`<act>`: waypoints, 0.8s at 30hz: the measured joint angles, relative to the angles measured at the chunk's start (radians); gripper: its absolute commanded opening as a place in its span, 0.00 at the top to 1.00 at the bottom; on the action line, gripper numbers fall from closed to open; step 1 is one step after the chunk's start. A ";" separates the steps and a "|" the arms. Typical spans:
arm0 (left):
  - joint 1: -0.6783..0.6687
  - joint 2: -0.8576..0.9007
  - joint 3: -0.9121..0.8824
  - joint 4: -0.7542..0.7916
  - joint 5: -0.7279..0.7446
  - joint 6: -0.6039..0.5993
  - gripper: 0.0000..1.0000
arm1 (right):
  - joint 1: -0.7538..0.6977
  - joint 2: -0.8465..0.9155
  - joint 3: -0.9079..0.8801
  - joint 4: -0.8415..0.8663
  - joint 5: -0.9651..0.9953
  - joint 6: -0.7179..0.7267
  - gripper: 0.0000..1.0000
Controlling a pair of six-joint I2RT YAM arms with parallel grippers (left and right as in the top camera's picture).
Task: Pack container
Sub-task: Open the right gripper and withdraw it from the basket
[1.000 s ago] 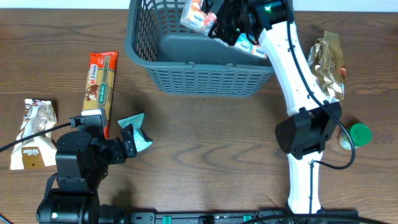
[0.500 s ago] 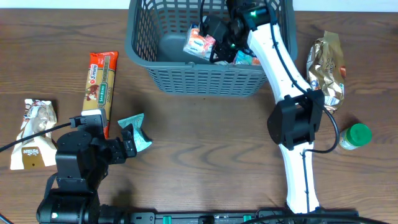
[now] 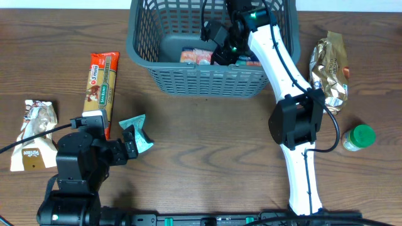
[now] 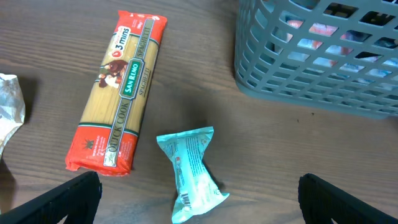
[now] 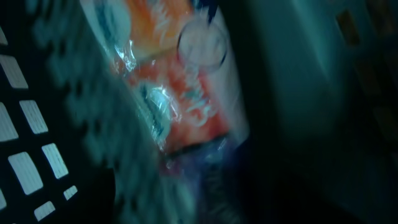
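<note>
The container (image 3: 207,85), a dark grey-blue lattice basket, stands at the back centre and shows at the top right of the left wrist view (image 4: 311,68). My right gripper (image 3: 218,43) reaches down inside it, and its dark fingers look spread in the blurred right wrist view (image 5: 205,199). An orange and white packet (image 3: 196,56) lies on the basket floor by the front wall, seen close and blurred (image 5: 180,87). My left gripper (image 3: 129,149) is open near the table's front left, with a teal packet (image 4: 189,177) on the table just ahead of it.
A red spaghetti pack (image 3: 102,85) and a white snack packet (image 3: 34,135) lie left of the basket. A gold foil packet (image 3: 330,66) and a green-lidded jar (image 3: 358,138) are on the right. My white right arm (image 3: 295,94) crosses the basket's right front corner.
The right gripper carried the orange and white packet down into the basket and its jaws parted; the packet now rests on the floor. The left arm has not moved.
</note>
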 measured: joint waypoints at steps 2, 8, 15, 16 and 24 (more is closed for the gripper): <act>0.000 0.000 0.000 0.000 0.000 0.000 0.02 | 0.000 0.002 0.033 -0.006 -0.012 0.032 0.34; 0.000 0.000 0.000 -0.001 0.000 0.000 0.02 | -0.002 0.005 0.314 -0.042 -0.039 0.187 0.01; 0.000 0.000 0.000 -0.001 0.000 0.000 0.01 | -0.064 -0.102 0.587 -0.113 0.103 0.460 0.01; 0.000 0.000 0.000 -0.001 0.000 0.000 0.02 | -0.095 -0.129 0.596 -0.135 0.135 0.513 0.01; 0.000 0.000 0.000 -0.001 0.000 0.000 0.02 | -0.452 -0.206 0.606 -0.476 0.306 0.868 0.01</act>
